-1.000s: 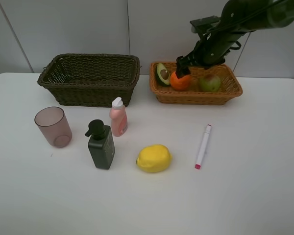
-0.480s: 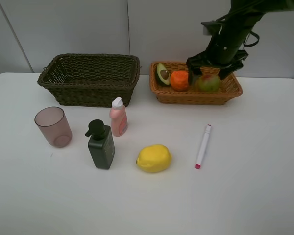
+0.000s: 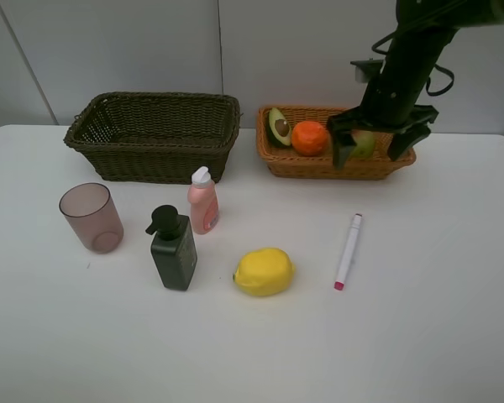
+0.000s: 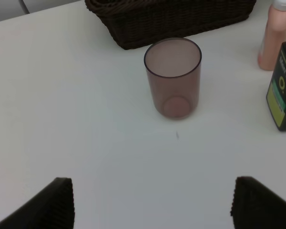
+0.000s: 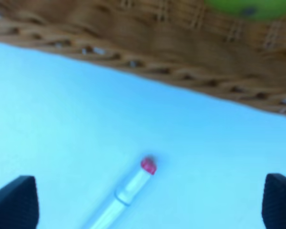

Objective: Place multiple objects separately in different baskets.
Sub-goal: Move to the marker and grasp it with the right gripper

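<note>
White tabletop before a pale panelled wall, seen from the high camera. Right gripper, fingers spread wide and holding nothing, hangs at the front edge of the light orange-tan basket. Its fingers show on either side of the red-green mango. The orange and halved avocado lie beside the mango in the same basket. White pink-tipped marker lies on the table in front of that basket, with bare surface on every side. Left gripper, likewise spread and holding nothing, hovers over bare table near the upright translucent pinkish cup. Dark brown-green basket stands behind the cup. Small pink bottle and dark green pump bottle stand close together, with the yellow lemon apart from both.
</note>
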